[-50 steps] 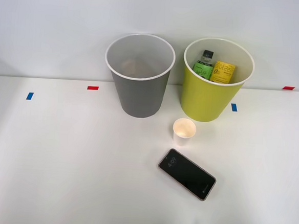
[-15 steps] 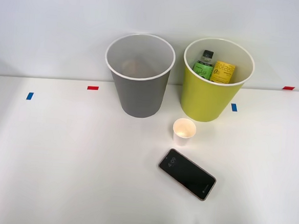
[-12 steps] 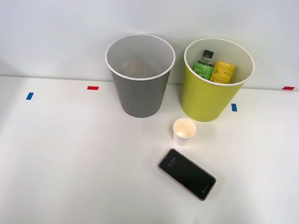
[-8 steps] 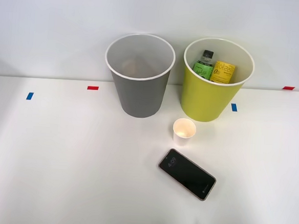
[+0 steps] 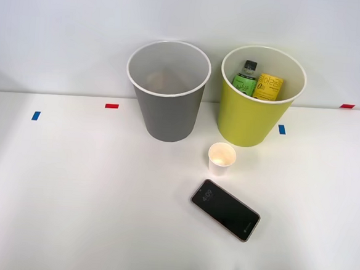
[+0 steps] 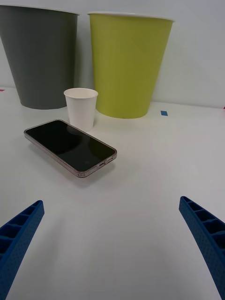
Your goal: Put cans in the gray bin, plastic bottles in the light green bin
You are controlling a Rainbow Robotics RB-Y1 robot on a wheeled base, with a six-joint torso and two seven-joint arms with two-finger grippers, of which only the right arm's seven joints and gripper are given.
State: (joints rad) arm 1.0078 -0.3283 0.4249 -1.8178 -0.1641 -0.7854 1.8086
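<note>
The gray bin (image 5: 167, 91) stands at the back of the white table, and the light green bin (image 5: 258, 97) is just to its right. Inside the light green bin stands a plastic bottle (image 5: 246, 78) with a green label and black cap, beside a yellow-labelled container (image 5: 269, 87). Both the gray bin (image 6: 40, 56) and the light green bin (image 6: 127, 63) rise beyond my right gripper (image 6: 112, 243), which is open low over the table with nothing between its blue fingers (image 6: 18, 234). No cans are in sight.
A white paper cup (image 5: 221, 159) stands in front of the bins, with a black smartphone (image 5: 225, 209) lying flat nearer to me. The cup (image 6: 80, 108) and phone (image 6: 70, 146) lie ahead of my gripper. Small red and blue tape marks dot the table.
</note>
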